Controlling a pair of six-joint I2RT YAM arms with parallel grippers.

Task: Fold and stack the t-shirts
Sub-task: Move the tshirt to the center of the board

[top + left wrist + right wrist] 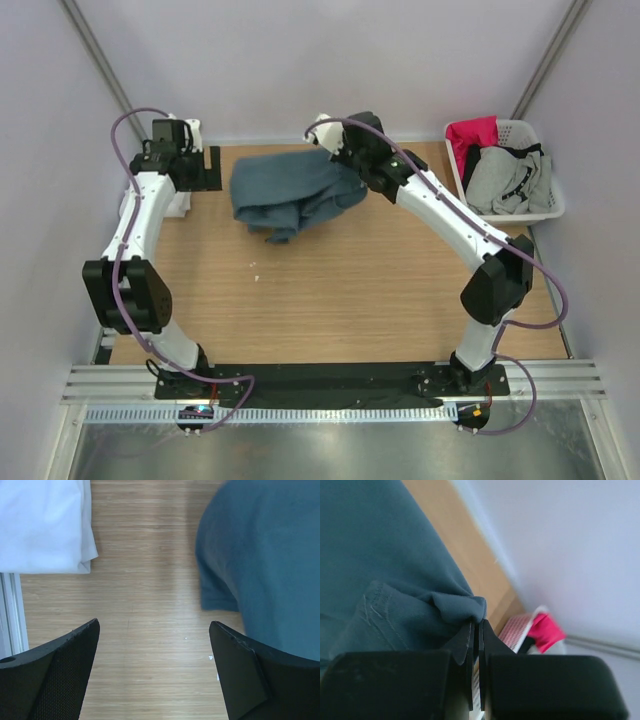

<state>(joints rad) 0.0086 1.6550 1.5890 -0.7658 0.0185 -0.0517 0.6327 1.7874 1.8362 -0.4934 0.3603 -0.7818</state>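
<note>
The slate-blue t-shirt (290, 192) hangs from my right gripper, mostly in the air over the back middle of the wooden table (330, 290). My right gripper (345, 168) is at its right edge. In the right wrist view the gripper (477, 625) is shut on a pinched fold of the blue t-shirt (395, 580), which is lifted high over the table. The white t-shirt (178, 203) lies folded at the back left, partly under my left arm. My left gripper (205, 168) hovers between the two shirts. In the left wrist view it (155, 645) is open and empty, with the white t-shirt (42, 525) at the left and the blue one (265, 555) at the right.
A white laundry basket (555, 210) with pink, grey and black garments stands at the back right; it also shows in the right wrist view (520, 630). Walls close the table in at the back and sides. A metal rail (10, 610) runs along the left edge.
</note>
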